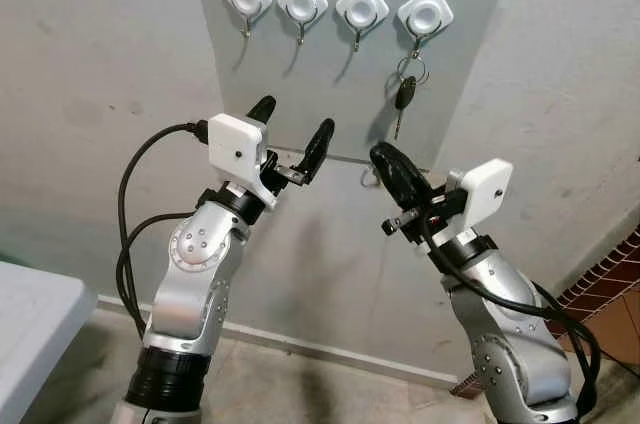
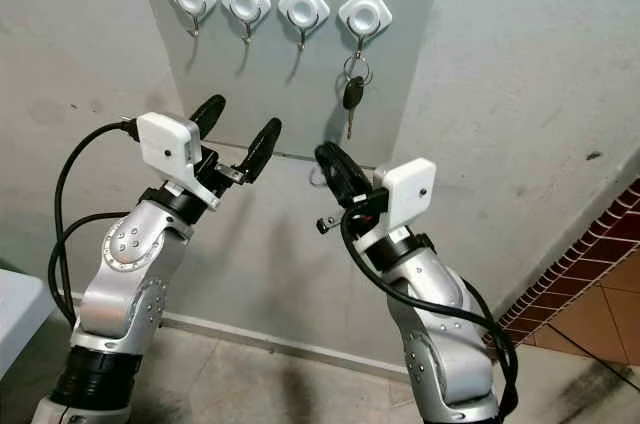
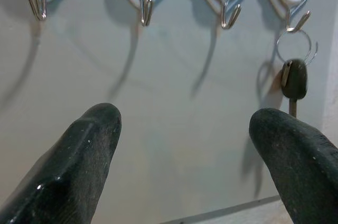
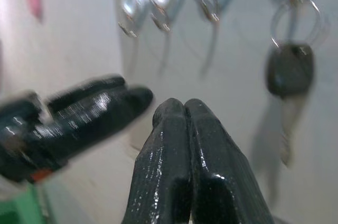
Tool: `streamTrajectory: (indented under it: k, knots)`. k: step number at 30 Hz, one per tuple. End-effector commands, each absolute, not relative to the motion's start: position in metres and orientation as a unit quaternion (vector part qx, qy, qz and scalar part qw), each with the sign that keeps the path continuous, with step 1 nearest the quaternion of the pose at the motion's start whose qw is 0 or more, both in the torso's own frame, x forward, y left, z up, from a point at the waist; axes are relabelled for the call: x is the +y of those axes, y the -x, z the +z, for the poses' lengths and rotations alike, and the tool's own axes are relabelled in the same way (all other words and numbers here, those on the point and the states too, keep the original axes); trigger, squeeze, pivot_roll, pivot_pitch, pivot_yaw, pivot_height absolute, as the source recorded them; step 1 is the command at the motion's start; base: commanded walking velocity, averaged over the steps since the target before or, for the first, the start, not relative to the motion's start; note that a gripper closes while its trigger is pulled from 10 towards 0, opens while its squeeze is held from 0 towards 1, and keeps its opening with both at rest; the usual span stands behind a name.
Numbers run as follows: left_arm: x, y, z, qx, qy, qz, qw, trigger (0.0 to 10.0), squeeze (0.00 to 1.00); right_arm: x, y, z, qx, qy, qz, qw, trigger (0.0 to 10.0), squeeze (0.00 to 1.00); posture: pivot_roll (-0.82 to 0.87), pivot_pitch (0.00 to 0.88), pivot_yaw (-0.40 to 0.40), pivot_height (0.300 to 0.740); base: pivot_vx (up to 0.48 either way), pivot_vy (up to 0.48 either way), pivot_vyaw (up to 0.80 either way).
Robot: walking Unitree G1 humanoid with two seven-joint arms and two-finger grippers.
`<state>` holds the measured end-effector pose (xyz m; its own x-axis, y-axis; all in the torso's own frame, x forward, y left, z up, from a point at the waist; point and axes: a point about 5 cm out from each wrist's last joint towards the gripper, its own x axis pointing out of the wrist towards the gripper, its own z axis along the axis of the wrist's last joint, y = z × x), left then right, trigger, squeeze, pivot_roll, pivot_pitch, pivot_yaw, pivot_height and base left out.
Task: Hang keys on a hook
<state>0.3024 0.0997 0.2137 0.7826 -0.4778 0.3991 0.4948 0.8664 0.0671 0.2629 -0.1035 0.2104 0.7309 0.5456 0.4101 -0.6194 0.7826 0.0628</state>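
Note:
A grey wall panel (image 1: 340, 74) carries a row of white hooks. A black-headed key (image 1: 404, 96) on a metal ring hangs from the rightmost hook (image 1: 425, 14); the other hooks (image 1: 301, 1) are bare. My left gripper (image 1: 293, 131) is raised before the panel below the hooks, open and holding nothing. My right gripper (image 1: 381, 156) sits below the hanging key (image 4: 289, 71), fingers pressed together with a key ring between them. In the left wrist view the key (image 3: 293, 78) hangs beside one fingertip (image 3: 288, 139).
Pale plaster wall (image 1: 90, 94) surrounds the panel. A white table edge (image 1: 30, 324) is at the lower left. Brick and tiled floor (image 1: 610, 294) show at the lower right. A baseboard (image 1: 330, 349) runs along the wall's foot.

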Motion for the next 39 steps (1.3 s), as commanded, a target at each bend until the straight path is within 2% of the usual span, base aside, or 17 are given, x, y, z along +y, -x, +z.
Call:
streamTrajectory:
  k: [1,18,39]
  knots:
    - [0.098,-0.297,0.219,-0.217,0.015,-0.276,0.936,10.0,0.00,-0.100,-0.258,0.223,-0.206,-0.106,0.338,0.912,10.0,0.00,0.12,0.076,-0.005,0.740,0.000,0.000,0.00]
    - [0.113,-0.290,0.230,-0.237,0.036,-0.281,0.929,10.0,0.00,-0.102,-0.254,0.262,-0.259,-0.134,0.348,0.891,10.0,0.00,0.12,0.082,-0.009,0.740,0.000,0.000,0.00]
    - [0.101,-0.283,0.241,-0.247,0.056,-0.302,0.919,10.0,0.00,-0.088,-0.279,0.273,-0.265,-0.171,0.326,0.891,10.0,0.00,0.15,0.079,-0.024,0.740,0.000,0.000,0.00]
